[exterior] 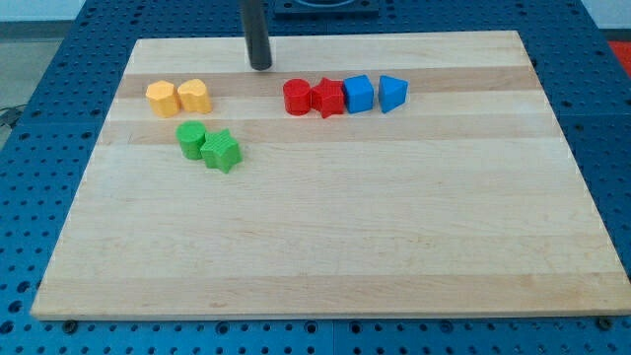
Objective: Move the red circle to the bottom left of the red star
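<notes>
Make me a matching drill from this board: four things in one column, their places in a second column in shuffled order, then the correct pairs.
Column 1
1. red circle
2. green star
3. blue triangular block
4. my tip

Column 2
A. at the view's right end of the red and blue row
B. touching the red star on its view-left side
C. nearest the view's top, above and left of the red blocks
D. right of and slightly below the other green block

Pairs: 1-B, 2-D, 3-A, 4-C
</notes>
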